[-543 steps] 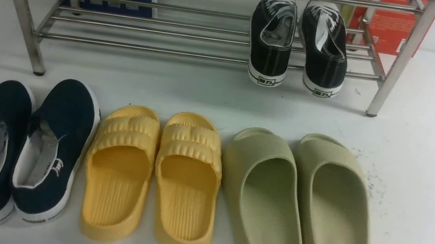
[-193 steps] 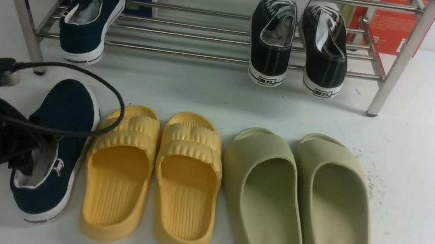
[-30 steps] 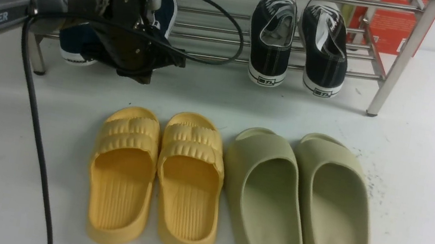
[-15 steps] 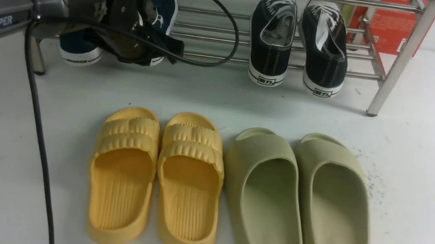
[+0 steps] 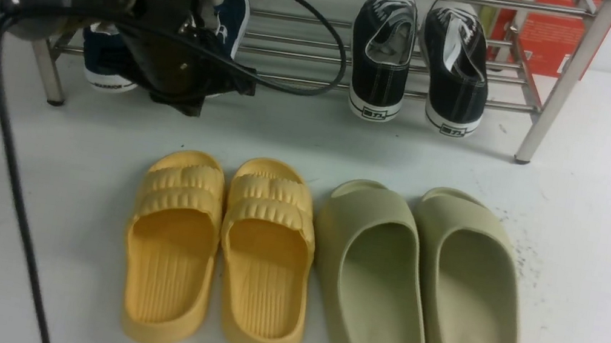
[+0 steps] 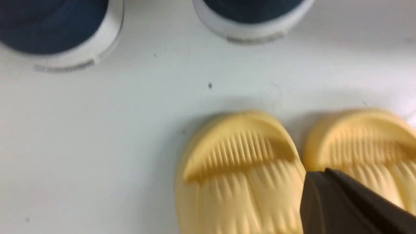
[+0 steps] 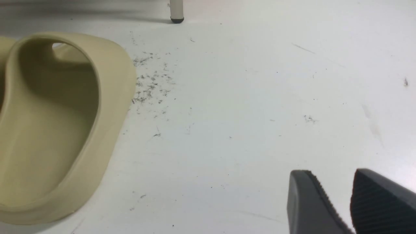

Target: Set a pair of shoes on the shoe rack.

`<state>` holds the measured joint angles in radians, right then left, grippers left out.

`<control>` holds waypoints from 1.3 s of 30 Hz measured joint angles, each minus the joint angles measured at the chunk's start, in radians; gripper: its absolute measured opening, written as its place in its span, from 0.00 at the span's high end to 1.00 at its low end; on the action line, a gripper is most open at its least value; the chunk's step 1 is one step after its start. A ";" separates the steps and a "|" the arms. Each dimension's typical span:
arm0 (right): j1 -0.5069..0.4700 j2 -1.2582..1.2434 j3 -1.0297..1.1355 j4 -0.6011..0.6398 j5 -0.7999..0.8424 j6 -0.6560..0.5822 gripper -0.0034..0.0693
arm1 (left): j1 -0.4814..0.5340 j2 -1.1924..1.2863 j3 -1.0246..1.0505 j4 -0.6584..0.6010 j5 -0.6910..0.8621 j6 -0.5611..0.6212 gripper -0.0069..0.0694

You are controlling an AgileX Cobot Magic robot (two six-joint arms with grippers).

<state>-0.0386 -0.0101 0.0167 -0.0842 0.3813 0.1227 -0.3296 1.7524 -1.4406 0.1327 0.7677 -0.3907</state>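
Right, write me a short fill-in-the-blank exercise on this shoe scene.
1. The yellow slides lie on the ____ floor.
2. The black sneakers sit on the metal ____.
3. Both navy shoes' heels point ____ the robot.
4. The green slides lie to the ____ of the yellow ones.

Missing words: white; rack; toward; right

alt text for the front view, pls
The left arm's shut left gripper hangs before the shoe rack, partly hiding two navy shoes beside black sneakers; yellow slides and green slides sit nearer.
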 joint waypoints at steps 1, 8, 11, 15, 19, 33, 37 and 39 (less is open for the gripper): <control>0.000 0.000 0.000 0.000 0.000 0.000 0.62 | -0.004 -0.021 0.020 -0.001 -0.003 -0.001 0.93; 0.000 0.000 0.000 0.000 0.000 0.000 0.62 | -0.081 -0.483 0.396 -0.051 -0.150 -0.027 0.93; 0.000 0.000 0.000 0.000 0.000 0.000 0.62 | -0.098 -0.653 0.535 -0.073 -0.196 -0.027 0.93; 0.000 0.000 0.000 0.000 0.000 0.000 0.62 | -0.100 -0.889 0.722 -0.081 -0.247 -0.027 0.93; 0.000 0.000 0.000 0.000 0.000 0.000 0.62 | -0.100 -1.070 0.868 -0.083 -0.314 -0.031 0.93; 0.000 0.000 0.000 0.000 0.000 0.000 0.62 | -0.100 -1.292 1.042 -0.085 -0.319 -0.031 0.93; 0.000 0.000 0.000 0.000 0.000 0.000 0.62 | -0.100 -1.292 1.042 -0.085 -0.316 -0.031 0.93; 0.000 0.000 0.000 0.000 0.000 0.000 0.62 | -0.100 -1.292 1.042 -0.085 -0.315 -0.031 0.93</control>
<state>-0.0386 -0.0101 0.0167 -0.0842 0.3813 0.1227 -0.4293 0.4603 -0.3985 0.0477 0.4528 -0.4216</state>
